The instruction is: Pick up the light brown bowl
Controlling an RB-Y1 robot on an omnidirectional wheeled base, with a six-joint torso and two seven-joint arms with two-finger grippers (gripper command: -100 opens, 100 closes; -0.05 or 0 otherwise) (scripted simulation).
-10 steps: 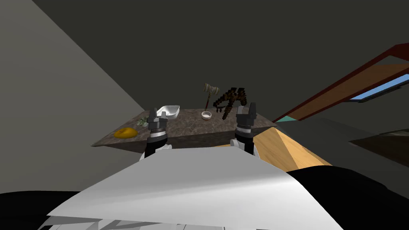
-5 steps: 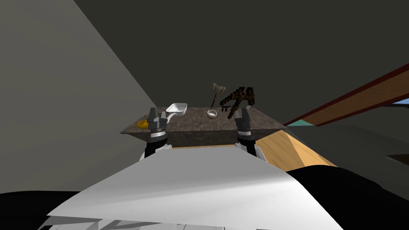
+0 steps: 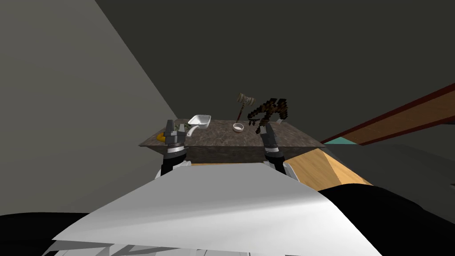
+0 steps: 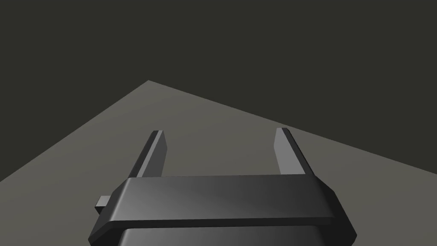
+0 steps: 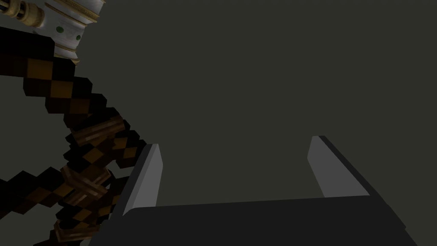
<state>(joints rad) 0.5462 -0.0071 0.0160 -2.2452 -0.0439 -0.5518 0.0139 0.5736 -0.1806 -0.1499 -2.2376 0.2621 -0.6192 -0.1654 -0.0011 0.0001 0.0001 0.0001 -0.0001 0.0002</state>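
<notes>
Jaws gape wide on both our arms at the near edge of the dark mottled table [image 3: 213, 136]; the small pale round bowl [image 3: 238, 127] sits farther in, toward the right.

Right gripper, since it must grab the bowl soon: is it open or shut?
Open. The right gripper shows its fingers wide apart, nothing between them; the bowl sits on the table.
</notes>
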